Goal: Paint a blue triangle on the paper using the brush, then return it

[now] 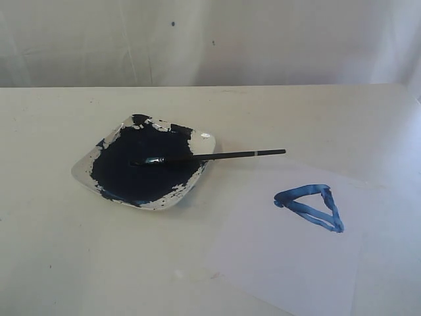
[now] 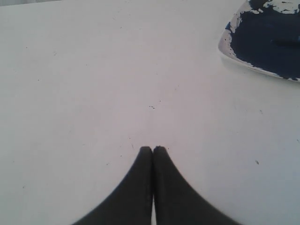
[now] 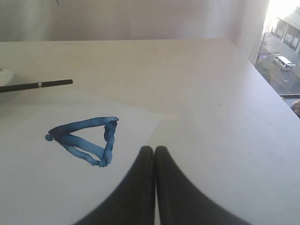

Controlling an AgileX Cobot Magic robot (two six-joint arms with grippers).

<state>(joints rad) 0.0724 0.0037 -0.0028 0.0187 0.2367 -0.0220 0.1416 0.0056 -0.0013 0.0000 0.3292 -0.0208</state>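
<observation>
1. Brush (image 1: 210, 157) lies across the paint dish (image 1: 84, 170). Its stained tip is down in the dark pool and its handle rests on the dish rim, jutting out past it. I judge it is laid this way so that wet bristles mark nothing but the dish.
2. Paper (image 1: 276, 263) lies flat on the worktop (image 1: 52, 250) just beside the dish, on the side the brush handle points to. The blue triangle (image 1: 312, 205) is closed on all three sides and sits on the half of the sheet away from the dish, well apart from the handle end. The task looks finished to me.
3. My right claw (image 3: 154, 149) is closed and holds nothing. It hangs over the sheet's border with the triangle between it and the dish, so its tips are off the wet paint.
4. My left claw (image 2: 153, 149) is also closed and empty. It sits above bare worktop with one corner of the dish near it.
5. Bare worktop surrounds the dish, so there is plenty of room to move either arm away. The one limit I see is the worktop's edge beyond the paper, on the side away from the dish, so I would avoid swinging wide there.
</observation>
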